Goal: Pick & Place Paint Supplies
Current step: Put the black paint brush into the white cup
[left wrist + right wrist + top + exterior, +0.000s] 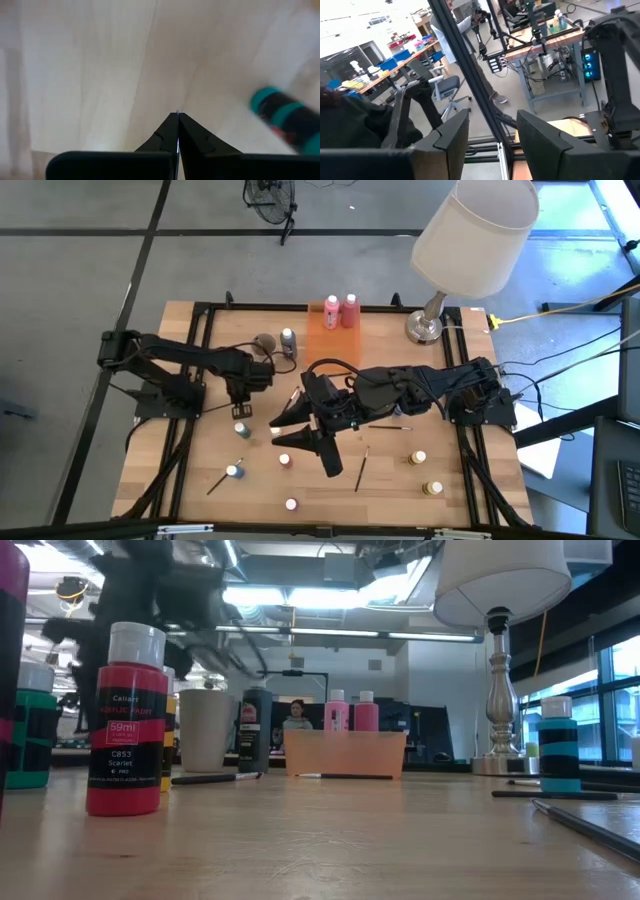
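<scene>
My left gripper points down over bare wood left of centre, shut on a thin brush. A teal-capped paint pot stands just near of it, untouched. My right gripper hangs high over the table's middle, level and open, with nothing between its fingers. Two pink bottles stand in the orange tray at the far edge. A dark bottle stands beside the grey cup. Small pots and thin brushes are scattered over the near half.
A table lamp stands at the far right corner. In the low view a red pot rises close to the near edge, with a teal pot to the right. A black frame runs round the tabletop.
</scene>
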`<state>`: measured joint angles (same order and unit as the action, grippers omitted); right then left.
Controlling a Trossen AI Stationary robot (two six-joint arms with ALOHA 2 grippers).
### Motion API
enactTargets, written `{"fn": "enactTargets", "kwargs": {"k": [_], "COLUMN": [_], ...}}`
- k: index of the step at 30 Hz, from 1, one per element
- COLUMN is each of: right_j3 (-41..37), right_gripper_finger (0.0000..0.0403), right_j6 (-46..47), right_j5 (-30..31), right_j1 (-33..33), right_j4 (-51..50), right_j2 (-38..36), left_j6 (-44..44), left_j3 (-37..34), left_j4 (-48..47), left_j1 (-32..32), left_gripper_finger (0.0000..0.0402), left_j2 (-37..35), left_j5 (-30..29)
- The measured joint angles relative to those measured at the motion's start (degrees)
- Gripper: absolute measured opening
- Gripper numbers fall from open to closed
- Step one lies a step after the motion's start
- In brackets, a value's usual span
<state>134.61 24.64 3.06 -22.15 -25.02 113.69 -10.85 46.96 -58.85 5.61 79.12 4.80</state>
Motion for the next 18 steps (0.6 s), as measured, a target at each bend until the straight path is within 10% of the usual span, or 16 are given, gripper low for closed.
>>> {"fn": "enactTargets", "kwargs": {"k": [18], "right_j3": [0.0], "right_gripper_finger": [0.0171], "right_j6": [-1.0], "right_j5": [-7.5], "right_j1": [-0.7], "right_j4": [4.9], "right_j2": [0.0], "left_j6": [1.1], "left_j3": [18.4], "left_j4": [-7.4], "left_j1": [-0.3], "left_gripper_finger": [0.0002], "left_j2": [-3.4], "left_j5": [-5.3]}}
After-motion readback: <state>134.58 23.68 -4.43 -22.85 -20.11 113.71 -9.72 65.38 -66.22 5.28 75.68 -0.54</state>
